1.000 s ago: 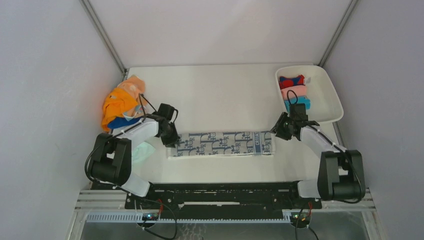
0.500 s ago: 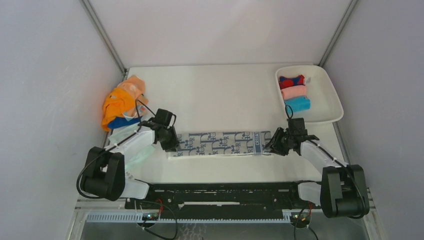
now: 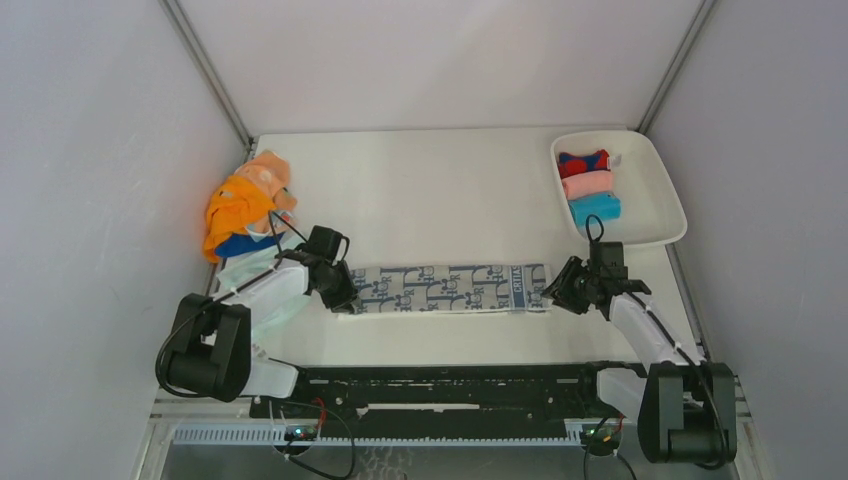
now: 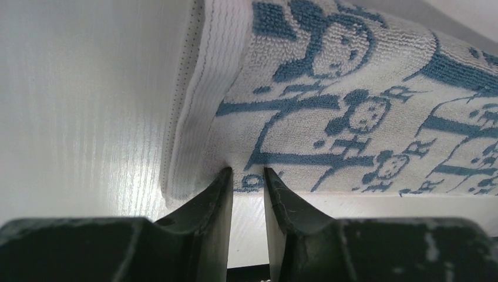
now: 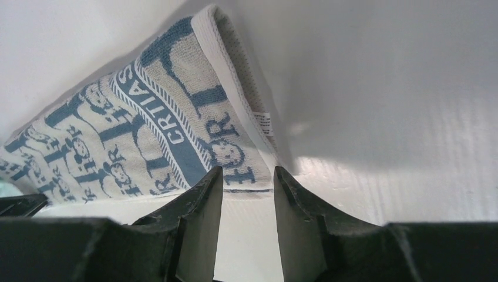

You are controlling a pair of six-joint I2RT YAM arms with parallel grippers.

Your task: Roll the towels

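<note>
A white towel with blue print (image 3: 445,288) lies flat as a long folded strip across the near middle of the table. My left gripper (image 3: 340,290) is low at its left end. In the left wrist view the towel (image 4: 352,106) fills the top and my left gripper (image 4: 246,171) has its fingers a narrow gap apart, tips touching the towel's near edge, nothing between them. My right gripper (image 3: 560,293) is at the towel's right end. In the right wrist view my right gripper (image 5: 246,169) is open, tips at the near right corner of the towel (image 5: 147,129).
A pile of unrolled towels (image 3: 245,205), orange and blue, lies at the left edge, with a pale green one (image 3: 285,305) under my left arm. A white tray (image 3: 650,190) at the back right holds three rolled towels: red-blue (image 3: 583,161), pink (image 3: 588,185), blue (image 3: 595,209).
Both arms have drawn toward the near edge. My right gripper has slid toward the near edge, off the towel's end to its corner. The towel lies slightly straighter.
</note>
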